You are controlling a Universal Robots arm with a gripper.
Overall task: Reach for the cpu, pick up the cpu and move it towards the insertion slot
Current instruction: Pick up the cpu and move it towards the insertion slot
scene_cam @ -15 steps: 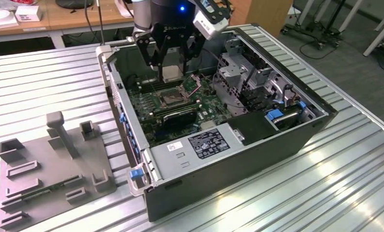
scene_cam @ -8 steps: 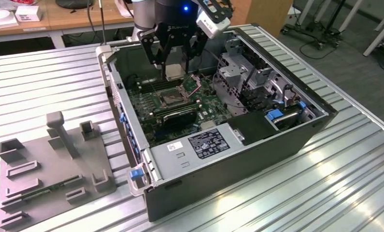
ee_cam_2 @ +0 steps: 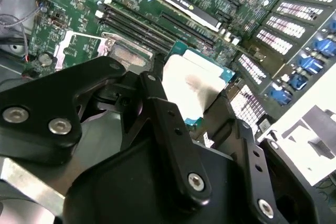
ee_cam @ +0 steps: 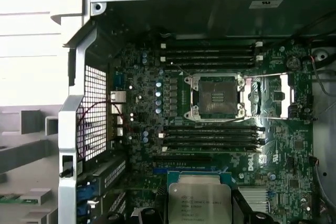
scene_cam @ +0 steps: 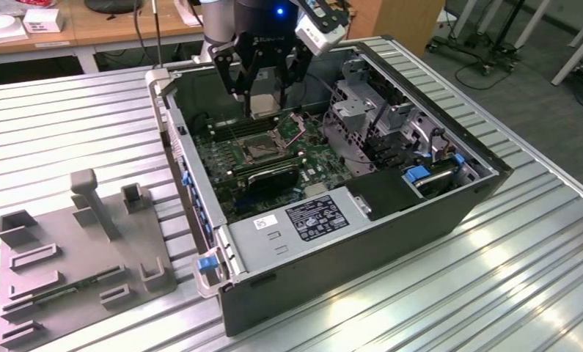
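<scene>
On the exterior view's left, well away from the hand, a grey plastic tray [scene_cam: 76,257] lies on the ribbed metal worktop [scene_cam: 526,279], with a green memory stick [scene_cam: 71,287] in one of its recesses. Nearer the middle stands the open computer case [scene_cam: 360,220], and the hand [scene_cam: 262,106] hangs just above its motherboard [scene_cam: 271,158].

The hand is closed on the cpu [scene_cam: 262,105]: in the second wrist view the black fingers [ee_cam_2: 168,114] sit against opposite edges of the chip [ee_cam_2: 197,85], with its silvery lid facing out between them. In the first wrist view the cpu [ee_cam: 198,200] shows at the fingertips, and the insertion slot [ee_cam: 217,97] lies ahead of it on the board, its frame open and its dark centre bare. The memory slots [ee_cam: 210,136] lie between the two. The chip has not reached the socket.

By its look the cpu is light, thin and stiff, with a smooth metal lid that would slip under a weak pinch. The underside contacts and the socket's pins are likely fragile, so the edges are the right place to hold, as here, kept level and with moderate squeeze.
</scene>
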